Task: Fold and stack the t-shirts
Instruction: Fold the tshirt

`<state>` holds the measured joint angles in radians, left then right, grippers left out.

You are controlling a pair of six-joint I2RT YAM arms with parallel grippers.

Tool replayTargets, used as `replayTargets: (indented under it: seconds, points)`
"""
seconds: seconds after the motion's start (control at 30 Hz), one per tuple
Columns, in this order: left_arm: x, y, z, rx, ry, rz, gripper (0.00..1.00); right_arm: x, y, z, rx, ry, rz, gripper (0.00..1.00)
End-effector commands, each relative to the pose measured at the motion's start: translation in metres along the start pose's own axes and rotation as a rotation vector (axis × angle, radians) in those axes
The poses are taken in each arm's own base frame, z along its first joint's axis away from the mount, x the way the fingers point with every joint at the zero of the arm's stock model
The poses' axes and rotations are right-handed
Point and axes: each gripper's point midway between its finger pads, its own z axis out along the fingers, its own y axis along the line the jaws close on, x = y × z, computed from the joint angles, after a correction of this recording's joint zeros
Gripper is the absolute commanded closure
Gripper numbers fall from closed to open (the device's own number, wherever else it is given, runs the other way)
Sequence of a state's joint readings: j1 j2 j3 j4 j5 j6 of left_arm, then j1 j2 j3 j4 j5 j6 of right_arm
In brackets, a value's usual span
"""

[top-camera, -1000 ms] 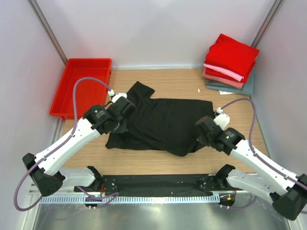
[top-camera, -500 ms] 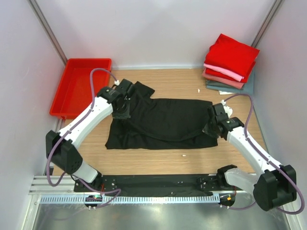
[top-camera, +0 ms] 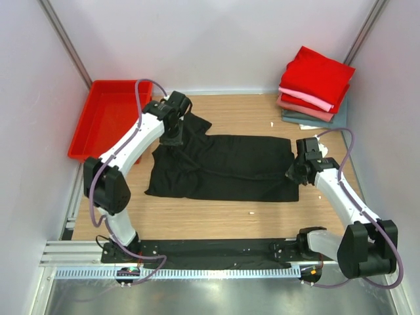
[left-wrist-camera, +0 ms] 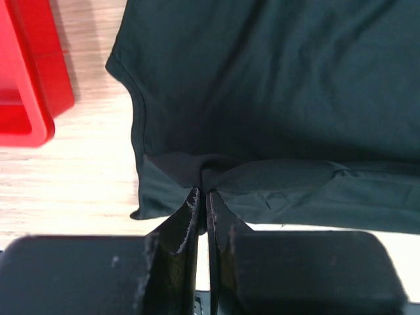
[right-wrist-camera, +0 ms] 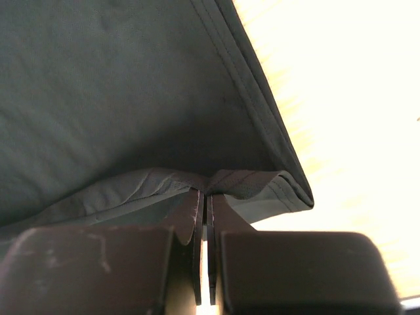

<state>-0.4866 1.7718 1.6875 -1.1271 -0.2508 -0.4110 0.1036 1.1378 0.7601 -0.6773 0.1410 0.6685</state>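
Both the left gripper (left-wrist-camera: 203, 191) and right gripper (right-wrist-camera: 205, 194), clenched on the black t-shirt (top-camera: 230, 167), have carried its gripped edge toward the far side, so this fold looks nearly laid.

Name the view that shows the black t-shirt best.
Top external: the whole black t-shirt shows, spread out. The wrist views show only parts of it, pinched by the left gripper and right gripper.
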Motion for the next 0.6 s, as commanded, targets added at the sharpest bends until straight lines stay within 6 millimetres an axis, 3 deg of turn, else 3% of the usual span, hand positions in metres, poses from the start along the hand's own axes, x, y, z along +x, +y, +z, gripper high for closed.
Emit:
replayTargets:
  seconds: [0.0, 0.23, 0.4, 0.43, 0.5, 0.53, 0.57]
  points:
    - [-0.012, 0.008, 0.005, -0.017, 0.009, 0.019, 0.94, -0.008, 0.009, 0.007, -0.041, -0.016, -0.014, 0.96]
    - [-0.018, 0.009, 0.026, -0.044, 0.063, 0.02, 0.93, -0.005, 0.01, 0.025, -0.027, 0.019, -0.021, 0.94]
    - [-0.033, 0.014, 0.04, -0.107, 0.084, 0.022, 0.86, -0.011, 0.009, 0.038, -0.012, 0.026, 0.003, 0.8]
    - [-0.032, 0.014, 0.053, -0.128, 0.113, 0.028, 0.84, -0.013, 0.009, 0.04, -0.009, 0.022, 0.008, 0.77]
    - [-0.047, 0.018, 0.056, -0.148, 0.093, 0.015, 0.72, -0.019, 0.009, 0.046, 0.002, 0.016, 0.021, 0.63]
    - [-0.051, 0.018, 0.064, -0.157, 0.101, 0.02, 0.67, -0.022, 0.009, 0.048, 0.009, 0.012, 0.027, 0.54]
    - [-0.056, 0.02, 0.067, -0.159, 0.099, 0.011, 0.62, -0.029, 0.012, 0.05, 0.012, 0.008, 0.033, 0.39]
